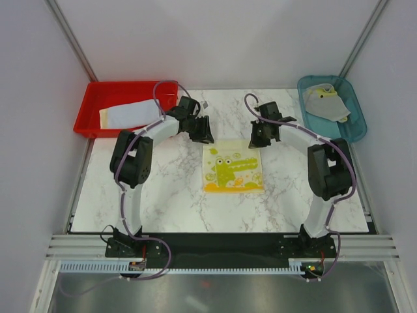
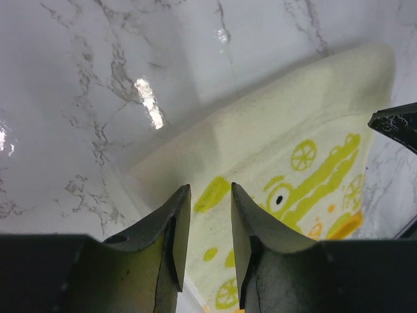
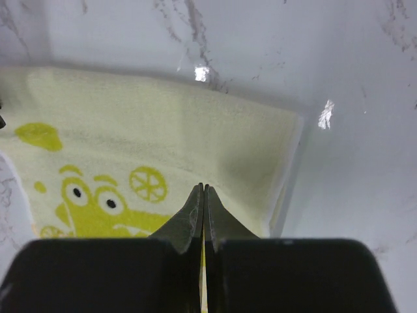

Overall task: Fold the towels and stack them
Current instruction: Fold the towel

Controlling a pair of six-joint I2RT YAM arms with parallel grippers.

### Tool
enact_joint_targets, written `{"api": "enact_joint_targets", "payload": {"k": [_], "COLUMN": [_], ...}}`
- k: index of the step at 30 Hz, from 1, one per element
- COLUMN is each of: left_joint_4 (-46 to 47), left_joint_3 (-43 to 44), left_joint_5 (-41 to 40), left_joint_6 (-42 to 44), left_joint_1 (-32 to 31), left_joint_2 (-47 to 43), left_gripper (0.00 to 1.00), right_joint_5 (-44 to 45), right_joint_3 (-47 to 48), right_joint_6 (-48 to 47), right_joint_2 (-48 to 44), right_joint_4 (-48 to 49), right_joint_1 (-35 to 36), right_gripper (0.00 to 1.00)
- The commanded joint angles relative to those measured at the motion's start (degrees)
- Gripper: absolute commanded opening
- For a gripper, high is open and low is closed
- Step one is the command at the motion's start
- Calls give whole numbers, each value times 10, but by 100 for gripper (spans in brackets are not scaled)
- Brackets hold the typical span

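on the surface (image 1: 176, 202), top view: crocodile towel (image 1: 232, 168) flat at centre. best pinch both far corners evenly, then fold. left end effector (image 1: 203, 134) at its 11 o'clock corner, right end effector (image 1: 256, 138) at 1. left wrist: jaws slightly apart, empty, towel at 2 o'clock. right wrist: jaws closed, seemingly empty, towel from 9 to 1.

Three towels in all: one crocodile towel (image 1: 232, 168), one lavender towel (image 1: 133, 113), one grey towel (image 1: 326, 103). Two trays: one red tray (image 1: 91, 130), one teal tray (image 1: 352, 127). Two arms: left arm (image 1: 133, 160), right arm (image 1: 326, 169). Two end effectors: left end effector (image 2: 208, 195), right end effector (image 3: 204, 191). One marble surface (image 1: 163, 195).
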Motion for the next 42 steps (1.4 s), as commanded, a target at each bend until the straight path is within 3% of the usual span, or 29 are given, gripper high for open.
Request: {"api": "enact_joint_targets", "payload": {"k": [1,6,14,20,25,34,42], "left_joint_4": [9,9,9,4,-1,-6,-12], "left_joint_3": [22,32,54,70,83,102,119], "left_joint_5": [-18,-41,-17,-6,10,11,4], "left_joint_6": [0,13,26,35,39,47,62], "left_joint_1": [2,11,14,17,21,25,31], "left_joint_2": [31,67,89,81,90,103,119], "left_gripper": [38,38,38,40,40,40,41], "right_joint_5": [-62,-123,-154,-197,-230,-227,-166], "right_joint_3": [22,6,-29,12,53,63,53], "right_joint_6": [-27,-33,-17,8,16,10,16], "right_joint_2": [41,103,109,72,95,161,172], "right_joint_4": [38,81,118,112,105,112,135], "right_joint_1": [-32,-91,-98,-116,-125,-142,-159], "right_gripper": [0,0,0,1,1,0,0]}}
